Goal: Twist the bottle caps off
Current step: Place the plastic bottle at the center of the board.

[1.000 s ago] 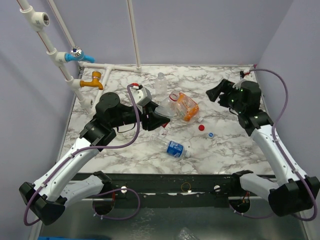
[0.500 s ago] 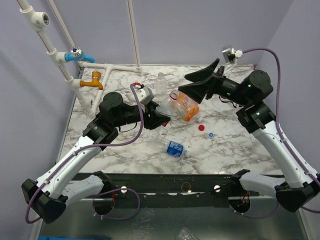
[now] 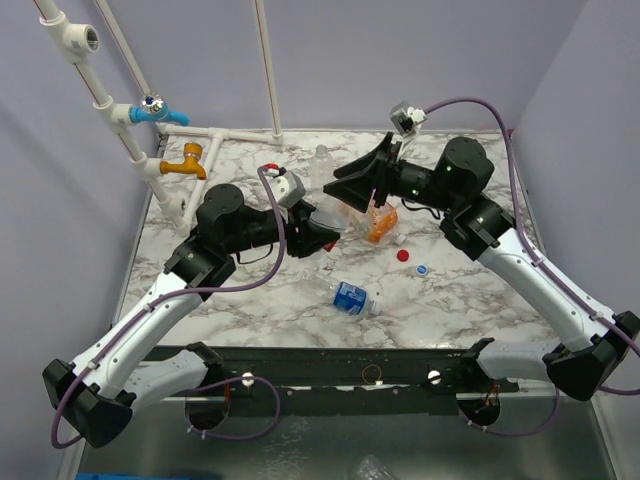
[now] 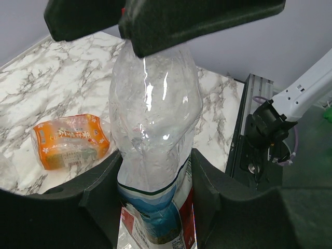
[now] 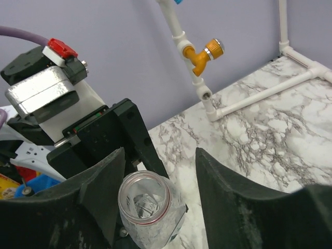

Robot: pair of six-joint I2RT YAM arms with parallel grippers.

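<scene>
Well, the left claw (image 4: 155, 187) is clamped round a clear bottle (image 4: 155, 104) whose teal-and-red label (image 4: 158, 220) has print too small to read; the right claw (image 5: 158, 166) stands parted astride its uncapped mouth, a red cap (image 3: 403, 255) lying on the counter (image 3: 450, 320) below that claw

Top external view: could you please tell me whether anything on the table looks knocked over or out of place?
Yes. The blue-labelled bottle and the orange bottle lie on their sides, and a red cap and a blue-and-white cap sit loose nearby.
</scene>
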